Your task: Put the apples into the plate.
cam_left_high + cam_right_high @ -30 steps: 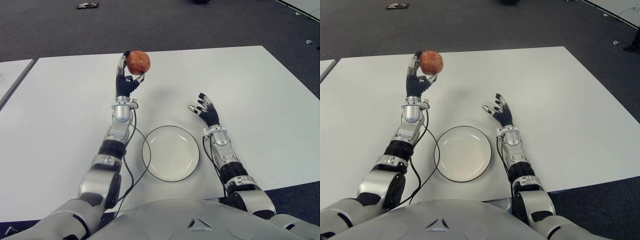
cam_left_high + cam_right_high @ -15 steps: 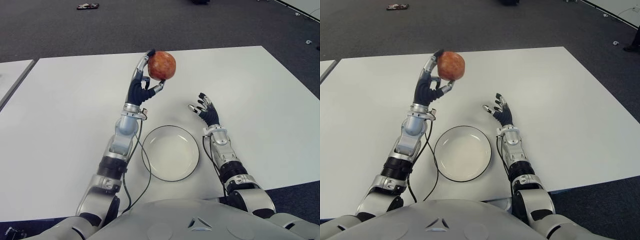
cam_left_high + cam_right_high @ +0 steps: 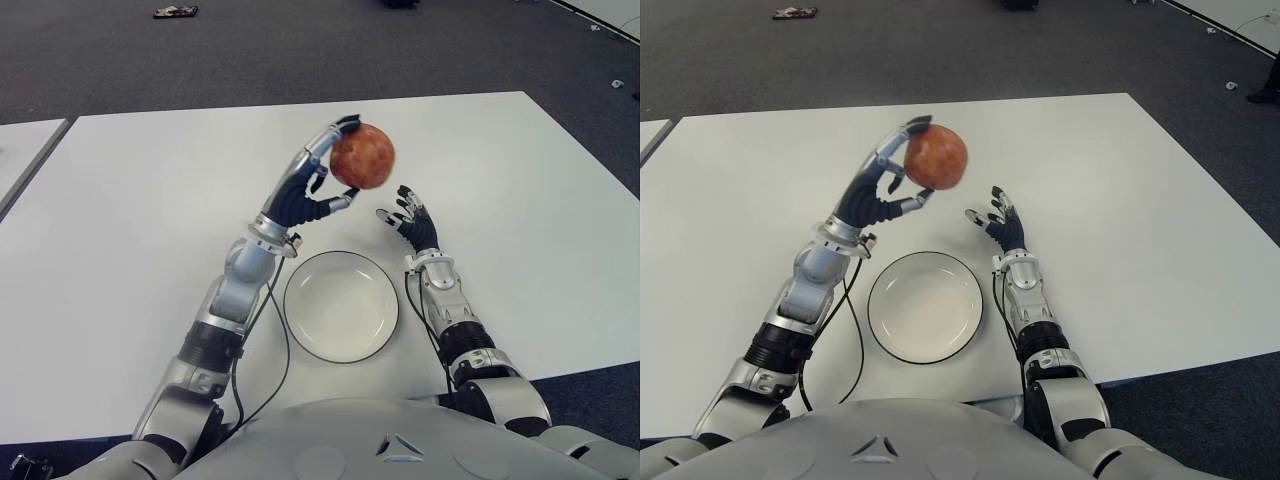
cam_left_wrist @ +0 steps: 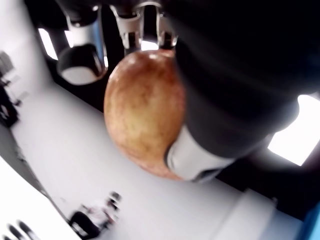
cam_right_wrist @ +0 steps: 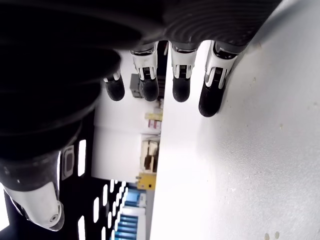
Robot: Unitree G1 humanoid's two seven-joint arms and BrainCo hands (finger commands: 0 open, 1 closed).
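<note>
**Apple held aloft in left hand, short of the plate**

Left hand [image 3: 312, 190] is raised above the white table [image 3: 130, 200], fingers clamped on one apple [image 3: 362, 155]. Left wrist view confirms the hold: thumb on one side of the fruit, the other fingers curled over the opposite side. Contact looks like fingertips only, palm not cupping it.

The apple shows above the plate [image 3: 341, 305] in the eye views, clear of the table and on the far side of the plate from the robot. The plate sits near the table's near edge, roughly central, and holds nothing. No other apple is visible on the table.

Right hand [image 3: 412, 222] shows just beside the plate's far right rim, fingers spread and relaxed, holding nothing. Right wrist view shows the fingertips close over the table surface; cannot tell whether they touch it.

Judgement: transport step under way; lowering and release not yet done.

Risks from here:
- Fingertip pinch on a round, smooth fruit: a wrist rotation or quick descent could let it slip out.
- Release from height: the apple could bounce or roll over the shallow rim onto the table.
- Release before it is centred: it would land on the far rim and tip or shift the plate.
- The carrying arm passes near the idle right hand; a wide path risks a knock.
</note>
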